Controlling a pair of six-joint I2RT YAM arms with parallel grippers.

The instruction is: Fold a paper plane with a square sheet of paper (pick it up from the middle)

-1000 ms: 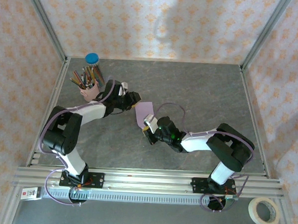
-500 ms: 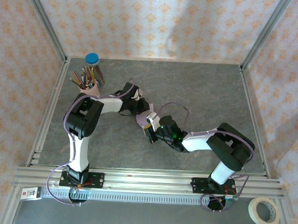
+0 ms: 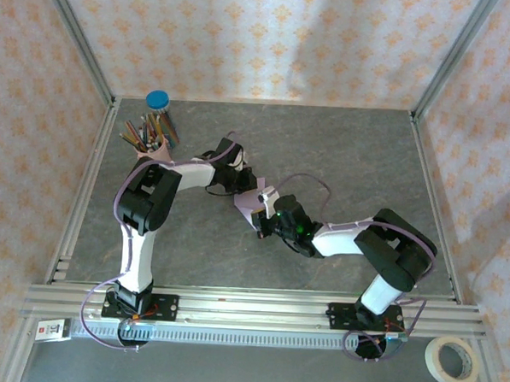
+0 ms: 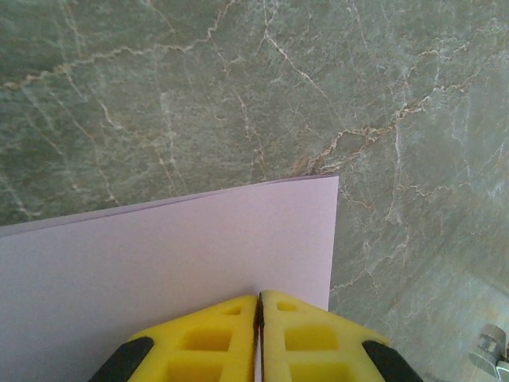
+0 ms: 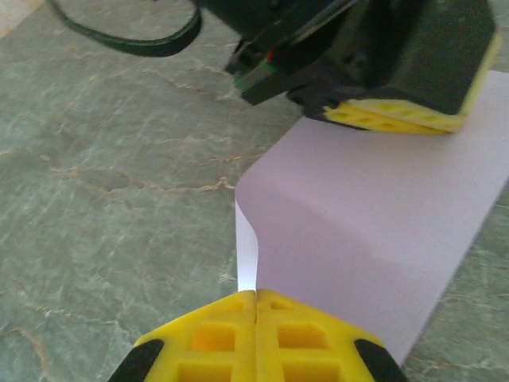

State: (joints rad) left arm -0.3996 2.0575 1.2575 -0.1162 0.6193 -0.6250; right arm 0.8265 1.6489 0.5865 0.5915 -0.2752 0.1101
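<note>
In the overhead view the square sheet of paper (image 3: 249, 204) is seen near the middle of the grey marbled table (image 3: 351, 162) as a small lilac patch. It is caught between the left gripper (image 3: 248, 185) at its upper edge and the right gripper (image 3: 265, 217) at its lower right edge. How the fingers stand cannot be judged from that height (they are too small there).

That detail is supplied by the wrist views. In the left wrist view the left gripper's yellow fingers (image 4: 215, 338) are pressed tip to tip at the bottom of the frame, pressing down on top of the sheet. The paper is spread flat across the lower left, one corner is seen right of centre, and bare table is seen above and to the right.

The sheet's shape is given by the right wrist view. The right gripper's yellow fingers (image 5: 207, 334) are closed together at the bottom of the frame on a pale edge of the paper. From there the sheet rises and is bent over a soft, rounded fold. It then runs toward the upper right, where the left gripper's yellow pads (image 5: 390, 118) are resting on its upper surface, holding it down.

The surroundings are given by the overhead view. A pink pencil cup (image 3: 154, 157) is seen at the upper left near the left arm, and a roll of tape (image 3: 451, 360) lies at the lower right, beyond the table's frame.
</note>
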